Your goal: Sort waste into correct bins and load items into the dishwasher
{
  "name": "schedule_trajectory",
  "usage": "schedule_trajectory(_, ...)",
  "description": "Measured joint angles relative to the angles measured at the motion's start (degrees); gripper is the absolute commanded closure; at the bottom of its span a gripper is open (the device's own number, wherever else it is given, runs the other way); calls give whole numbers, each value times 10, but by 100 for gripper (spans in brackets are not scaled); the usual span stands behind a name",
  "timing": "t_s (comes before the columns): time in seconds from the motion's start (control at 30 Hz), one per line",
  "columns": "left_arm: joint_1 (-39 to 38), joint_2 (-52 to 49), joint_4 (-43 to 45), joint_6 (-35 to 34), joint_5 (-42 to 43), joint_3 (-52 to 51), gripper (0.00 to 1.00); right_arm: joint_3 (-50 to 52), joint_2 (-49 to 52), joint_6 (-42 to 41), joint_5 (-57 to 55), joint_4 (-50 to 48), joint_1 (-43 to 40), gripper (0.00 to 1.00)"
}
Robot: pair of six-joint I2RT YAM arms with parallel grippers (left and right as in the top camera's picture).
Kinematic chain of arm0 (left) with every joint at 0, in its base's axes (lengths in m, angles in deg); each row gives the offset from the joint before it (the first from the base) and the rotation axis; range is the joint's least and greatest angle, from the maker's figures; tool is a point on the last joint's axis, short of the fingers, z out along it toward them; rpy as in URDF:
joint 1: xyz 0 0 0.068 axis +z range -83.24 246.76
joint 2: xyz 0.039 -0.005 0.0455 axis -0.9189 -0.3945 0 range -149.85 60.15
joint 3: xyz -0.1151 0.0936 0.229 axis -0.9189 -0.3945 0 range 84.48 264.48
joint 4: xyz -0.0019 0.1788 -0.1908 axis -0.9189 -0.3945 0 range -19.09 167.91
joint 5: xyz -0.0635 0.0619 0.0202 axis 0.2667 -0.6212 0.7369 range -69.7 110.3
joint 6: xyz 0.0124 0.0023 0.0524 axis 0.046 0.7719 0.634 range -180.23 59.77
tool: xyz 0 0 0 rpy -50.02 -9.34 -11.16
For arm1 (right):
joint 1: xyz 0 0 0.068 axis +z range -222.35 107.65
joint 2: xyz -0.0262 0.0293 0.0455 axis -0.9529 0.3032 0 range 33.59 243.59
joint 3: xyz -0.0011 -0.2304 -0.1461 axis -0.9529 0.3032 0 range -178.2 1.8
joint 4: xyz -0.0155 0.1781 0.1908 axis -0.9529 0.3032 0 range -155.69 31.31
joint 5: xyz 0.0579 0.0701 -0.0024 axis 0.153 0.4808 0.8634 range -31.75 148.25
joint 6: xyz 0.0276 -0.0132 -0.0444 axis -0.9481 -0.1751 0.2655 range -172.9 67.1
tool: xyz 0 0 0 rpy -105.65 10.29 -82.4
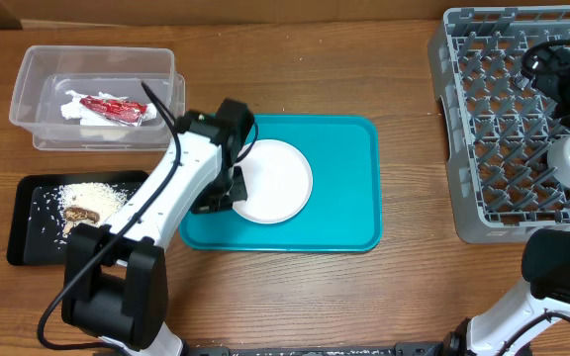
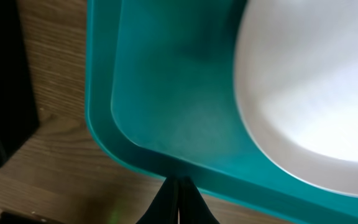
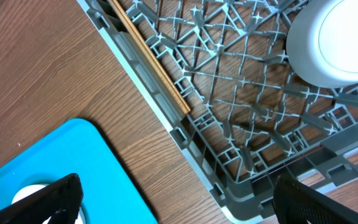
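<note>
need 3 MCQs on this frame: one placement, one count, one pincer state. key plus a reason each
1. Where does the red wrapper lie?
A. black tray
B. clear tub
C. dish rack

2. How many white dishes sit on the teal tray?
A. one
B. two
C. three

3. How do the right pincer's jaws stand?
A. shut on chopsticks
B. shut, empty
C. open

Key:
1 B: the wrapper rests on the napkins inside the tub.
2 A: only the plate is on it.
3 C: the right wrist view shows both fingers far apart, gripping nothing.
</note>
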Motion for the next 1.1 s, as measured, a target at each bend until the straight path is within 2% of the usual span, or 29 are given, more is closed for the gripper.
schedule_trajectory(0.23,47,0,69,-1,15,-96,96,0,0,0,0,0,0,0)
schedule_trajectory(0.4,47,0,144,-1,33,-169,96,0,0,0,0,0,0,0)
schedule_trajectory(0.57,47,14,173,-1,38,-197,96,0,0,0,0,0,0,0)
schedule_trajectory(0.9,47,21,169,-1,64,-206,96,0,0,0,0,0,0,0)
schedule_trajectory(1.1,47,20,137,-19,100,-213,96,0,0,0,0,0,0,0)
